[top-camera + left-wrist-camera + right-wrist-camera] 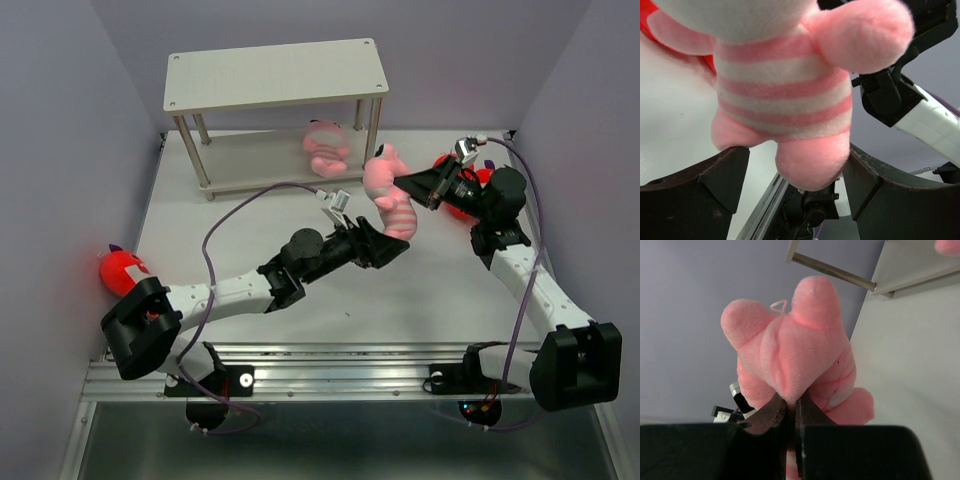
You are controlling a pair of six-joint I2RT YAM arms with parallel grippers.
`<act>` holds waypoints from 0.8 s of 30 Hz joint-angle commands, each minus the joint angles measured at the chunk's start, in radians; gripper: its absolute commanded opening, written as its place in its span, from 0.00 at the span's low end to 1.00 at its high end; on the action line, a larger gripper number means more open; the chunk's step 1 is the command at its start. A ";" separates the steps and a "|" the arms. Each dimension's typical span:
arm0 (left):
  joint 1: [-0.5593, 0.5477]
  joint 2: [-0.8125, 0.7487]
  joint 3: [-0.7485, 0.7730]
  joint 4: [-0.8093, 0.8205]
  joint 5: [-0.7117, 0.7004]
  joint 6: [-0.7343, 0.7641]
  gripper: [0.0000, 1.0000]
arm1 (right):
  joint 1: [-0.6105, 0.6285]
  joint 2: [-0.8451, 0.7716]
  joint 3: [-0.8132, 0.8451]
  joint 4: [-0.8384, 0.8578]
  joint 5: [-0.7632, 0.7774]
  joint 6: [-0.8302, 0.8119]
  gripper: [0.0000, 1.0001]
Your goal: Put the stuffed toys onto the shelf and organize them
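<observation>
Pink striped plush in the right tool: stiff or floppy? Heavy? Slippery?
Probably soft: the right tool, shut, bunches a thin pinch of the pink striped plush. Likely light: that pinch alone seems to carry it. Fuzzy fabric probably isn't slippery, but the body hanging inside the open left tool may swing.

Pale grey two-tier shelf [275, 75]: top board open from above. Lower tier: left half free, pink striped plush pig [326, 148] lies right of middle; thin metal legs [188, 145] flank the entry. Second pink striped pig [390, 200] hangs above mid-table [420, 300], blocking the lane to the shelf's right end. Red plush toy [120, 270] sits at the left edge.
</observation>
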 commanded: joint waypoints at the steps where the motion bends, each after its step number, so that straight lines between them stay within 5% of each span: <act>1: -0.007 -0.034 0.085 0.036 -0.012 0.034 0.82 | 0.001 -0.035 -0.026 0.118 -0.003 0.066 0.01; 13: -0.017 -0.077 0.068 0.072 -0.043 0.008 0.75 | 0.001 -0.038 -0.069 0.170 0.019 0.078 0.01; 24: -0.018 -0.097 0.056 0.092 -0.072 -0.012 0.52 | 0.001 -0.068 -0.123 0.182 0.011 0.041 0.01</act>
